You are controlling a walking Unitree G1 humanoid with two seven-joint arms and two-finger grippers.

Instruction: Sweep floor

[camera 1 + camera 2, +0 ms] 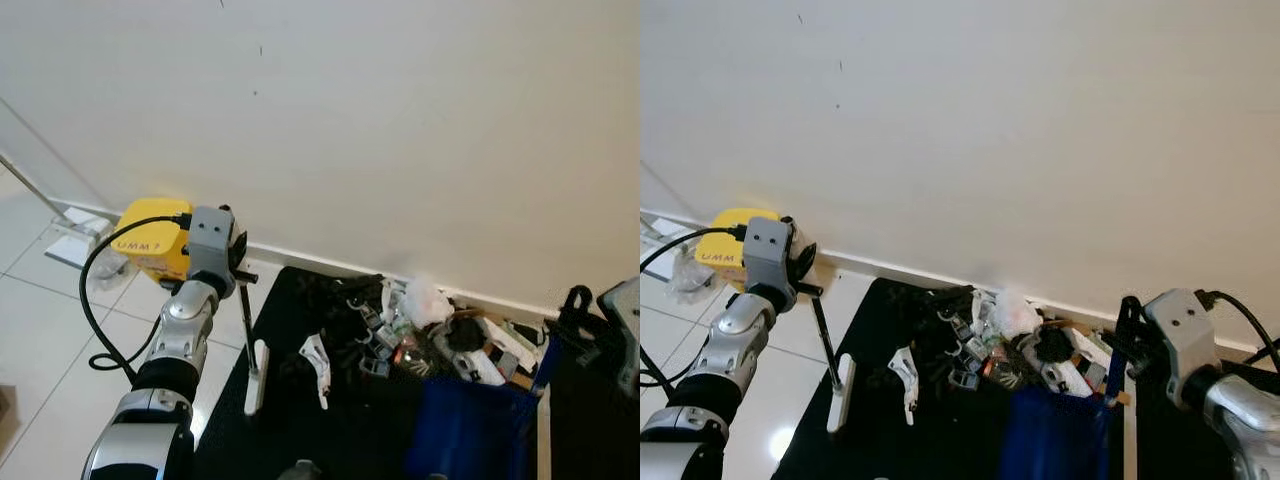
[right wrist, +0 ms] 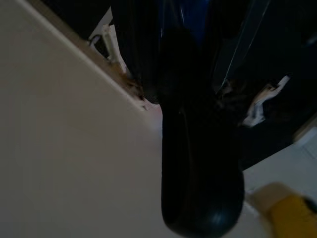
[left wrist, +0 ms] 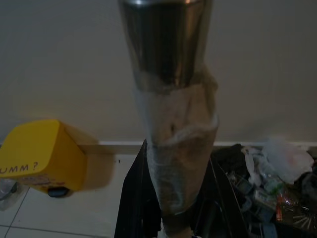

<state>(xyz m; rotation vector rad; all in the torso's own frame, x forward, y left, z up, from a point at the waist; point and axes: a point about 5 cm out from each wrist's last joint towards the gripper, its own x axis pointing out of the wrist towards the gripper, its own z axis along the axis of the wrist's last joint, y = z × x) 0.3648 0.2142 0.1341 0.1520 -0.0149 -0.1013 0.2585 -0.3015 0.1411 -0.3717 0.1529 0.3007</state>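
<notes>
My left gripper (image 1: 240,276) is shut on the broom handle (image 3: 173,129), a silver tube wrapped in pale tape. Below it a thin dark rod (image 1: 246,335) runs down to a white piece (image 1: 256,378) on the black mat (image 1: 300,430). A pile of litter (image 1: 425,335), with wrappers, clips and a white bag, lies on the mat against the wall. A blue dustpan (image 1: 1060,430) stands in front of the pile. My right gripper (image 1: 1128,335) is shut on its thick black handle (image 2: 198,148) at the pile's right end.
A yellow box (image 1: 150,240) marked "UMM?" sits by the skirting board left of the mat, with a clear bag (image 1: 685,275) beside it. A white wall (image 1: 350,120) closes off the far side. Pale floor tiles (image 1: 50,350) lie to the left.
</notes>
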